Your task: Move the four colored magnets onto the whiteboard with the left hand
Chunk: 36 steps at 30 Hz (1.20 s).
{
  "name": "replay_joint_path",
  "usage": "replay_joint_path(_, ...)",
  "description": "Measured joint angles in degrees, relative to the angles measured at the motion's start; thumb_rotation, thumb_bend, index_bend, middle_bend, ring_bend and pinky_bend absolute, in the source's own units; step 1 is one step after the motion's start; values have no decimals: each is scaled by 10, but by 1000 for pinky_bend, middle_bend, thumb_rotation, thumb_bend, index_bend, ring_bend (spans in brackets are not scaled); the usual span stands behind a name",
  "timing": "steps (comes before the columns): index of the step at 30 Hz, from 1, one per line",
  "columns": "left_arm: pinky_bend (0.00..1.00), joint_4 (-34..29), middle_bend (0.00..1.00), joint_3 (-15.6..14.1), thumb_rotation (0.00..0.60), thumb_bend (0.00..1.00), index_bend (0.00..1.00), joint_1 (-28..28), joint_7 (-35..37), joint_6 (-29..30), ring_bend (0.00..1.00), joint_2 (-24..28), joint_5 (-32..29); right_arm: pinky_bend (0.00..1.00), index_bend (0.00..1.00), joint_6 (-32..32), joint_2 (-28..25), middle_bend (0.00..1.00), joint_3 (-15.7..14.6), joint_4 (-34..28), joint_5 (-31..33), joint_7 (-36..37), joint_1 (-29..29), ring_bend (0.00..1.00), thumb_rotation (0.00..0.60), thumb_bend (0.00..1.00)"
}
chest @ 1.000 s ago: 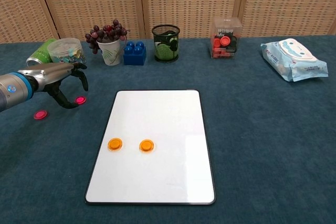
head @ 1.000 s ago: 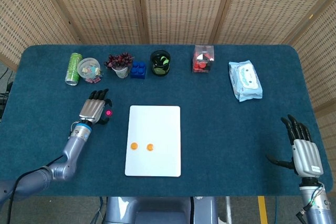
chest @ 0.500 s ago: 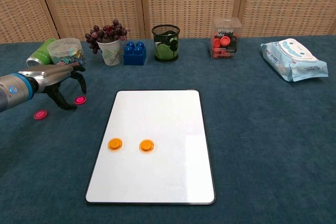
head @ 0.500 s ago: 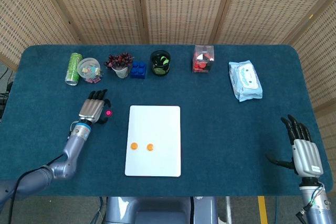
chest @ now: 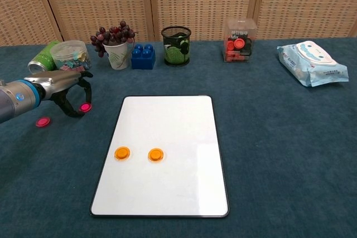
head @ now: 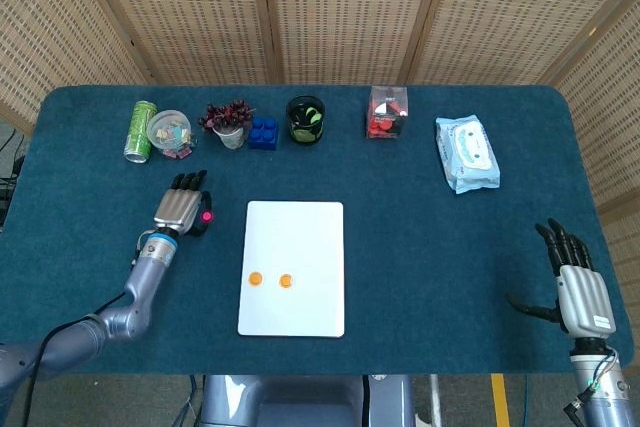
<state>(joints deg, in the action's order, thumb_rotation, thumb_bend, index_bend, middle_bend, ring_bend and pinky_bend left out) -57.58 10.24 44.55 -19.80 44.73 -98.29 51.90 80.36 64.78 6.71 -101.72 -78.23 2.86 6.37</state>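
Two pink magnets: one [chest: 42, 121] lies alone on the worktop at far left; the other [chest: 85, 106] sits between the left hand's curled fingertips, just left of the whiteboard.
Left hand [chest: 68, 88]: reaches in from the left, palm down, fingers bent around the nearer pink magnet; whether it is pinched or merely touched, I cannot tell. In the head view the hand [head: 181, 207] leaves most of that magnet [head: 208, 215] in sight.
Whiteboard [chest: 167, 193]: white, lying flat at the centre of the worktop [chest: 279, 154], which is covered in dark blue cloth.
Orange magnets: two already on the whiteboard's lower left part, side by side, one [chest: 122, 153] further left than the other [chest: 155, 154].
Back row: a green can [chest: 42, 59] on its side, a clear tub [chest: 70, 54], a cup of grapes [chest: 114, 40], a blue brick [chest: 143, 57], a black mesh cup [chest: 176, 45], a clear box [chest: 240, 40] of red and black pieces.
Wipes [chest: 311, 62]: a pale blue pack at right, well apart from the whiteboard.
Right hand [head: 580, 287]: near the worktop's right front corner, seen only in the head view, fingers straight and spread, holding nothing.
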Motion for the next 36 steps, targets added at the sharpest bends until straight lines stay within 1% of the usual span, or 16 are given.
replay_joint_path(6, 0, -43, 0, 6, 600, 373, 627, -3, -2, 14, 0, 21, 3, 0, 0, 0, 0, 0, 0, -1, 1, 0, 0, 0, 600, 129)
replay_joint_path(13, 0, -144, 0, 14, 600, 367, 627, -2, -12, 29, 0, 56, 6, 0, 0, -1, -1, 0, 0, -2, 2, 1, 0, 0, 600, 128)
replay_joint_path(17, 0, -184, 0, 12, 600, 366, 627, 6, -32, 37, 0, 63, 7, 0, 0, 0, -1, 0, 0, -1, 1, 2, 0, 0, 600, 129)
replay_joint_path(23, 0, -188, 0, 1, 600, 357, 627, 24, -44, 17, 0, 50, 6, 0, 0, -2, -1, 0, 0, -1, 1, 3, 0, 0, 600, 129)
replay_joint_path(28, 0, -190, 0, -9, 600, 357, 627, 32, -55, 14, 0, 43, 1, 0, 0, -3, -2, 0, 0, 0, 2, 5, 0, 0, 600, 129)
replay_joint_path(36, 0, -189, 0, -14, 600, 347, 627, 41, -53, 9, 0, 38, 5, 0, 0, -4, -3, 0, -1, -1, 2, 7, 0, 0, 600, 131)
